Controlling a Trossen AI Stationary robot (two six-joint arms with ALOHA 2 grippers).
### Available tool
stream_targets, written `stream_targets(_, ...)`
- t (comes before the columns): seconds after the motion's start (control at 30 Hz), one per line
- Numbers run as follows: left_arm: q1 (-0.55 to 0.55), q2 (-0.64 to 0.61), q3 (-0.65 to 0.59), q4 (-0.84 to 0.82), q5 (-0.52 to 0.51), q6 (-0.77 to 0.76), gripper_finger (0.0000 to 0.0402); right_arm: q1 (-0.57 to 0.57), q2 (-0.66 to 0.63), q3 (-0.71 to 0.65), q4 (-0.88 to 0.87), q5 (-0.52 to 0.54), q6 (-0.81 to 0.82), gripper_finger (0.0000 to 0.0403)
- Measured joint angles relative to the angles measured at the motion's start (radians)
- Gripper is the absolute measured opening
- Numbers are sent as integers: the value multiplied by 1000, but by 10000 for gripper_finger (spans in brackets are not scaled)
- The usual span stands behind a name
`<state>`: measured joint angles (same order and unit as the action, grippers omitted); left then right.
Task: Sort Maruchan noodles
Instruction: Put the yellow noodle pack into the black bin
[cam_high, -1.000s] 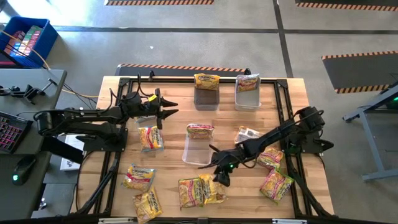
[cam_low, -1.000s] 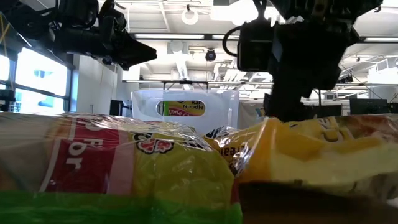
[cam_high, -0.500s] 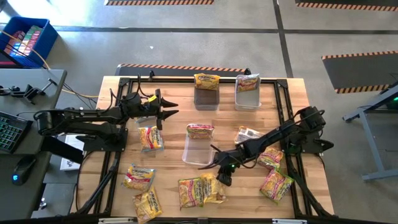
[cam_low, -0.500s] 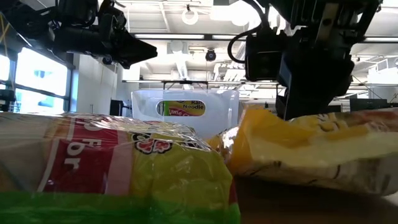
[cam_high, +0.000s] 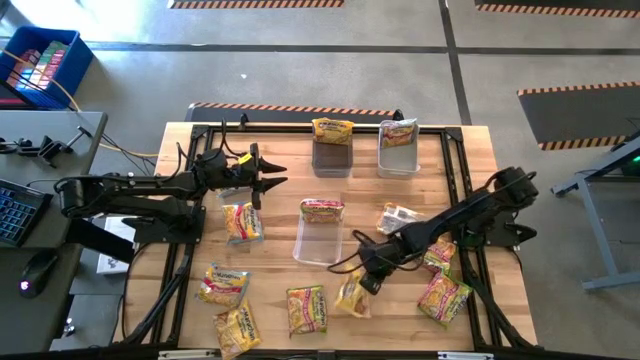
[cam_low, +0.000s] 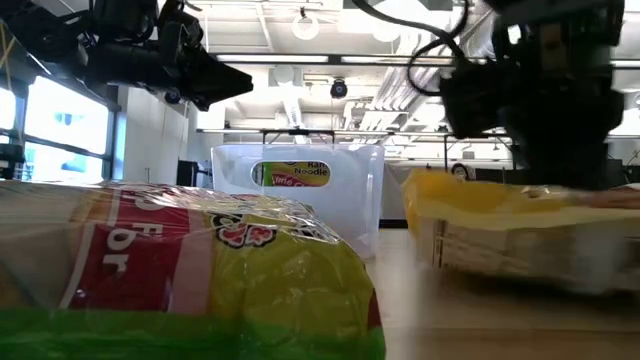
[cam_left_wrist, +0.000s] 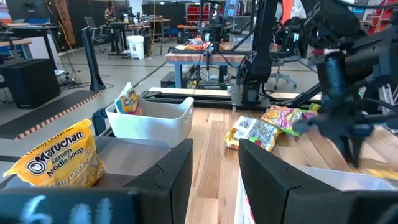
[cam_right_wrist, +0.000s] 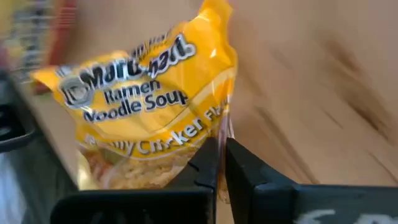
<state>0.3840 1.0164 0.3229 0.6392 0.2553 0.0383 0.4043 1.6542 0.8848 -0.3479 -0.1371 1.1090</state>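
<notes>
While the high view only shows the right gripper (cam_high: 366, 281) sitting over a yellow packet (cam_high: 352, 295), the right wrist view shows its fingers pinched tight on that packet's edge, with the Maruchan chicken label readable. It's at about 6 o'clock on the table (cam_high: 470, 170), just beside the clear bin (cam_high: 318, 240). The left gripper (cam_high: 275, 173) hangs around 10 o'clock, jaws partly apart, holding nothing.
</notes>
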Motion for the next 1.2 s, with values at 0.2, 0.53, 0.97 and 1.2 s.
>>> stream_targets(0.2,0,0,0,1,0,0,119,54,-60,-1,-146,7,266,13)
stream_targets(0.53,0,0,0,2,0,8,119,-3,-138,121,-494,-73,183,161)
stream_targets(0.97,0,0,0,-10,0,10,119,-78,-169,-97,-88,-125,173,245)
stream_targets(1.2,0,0,0,-11,0,10,119,-68,-169,-229,233,-78,242,246)
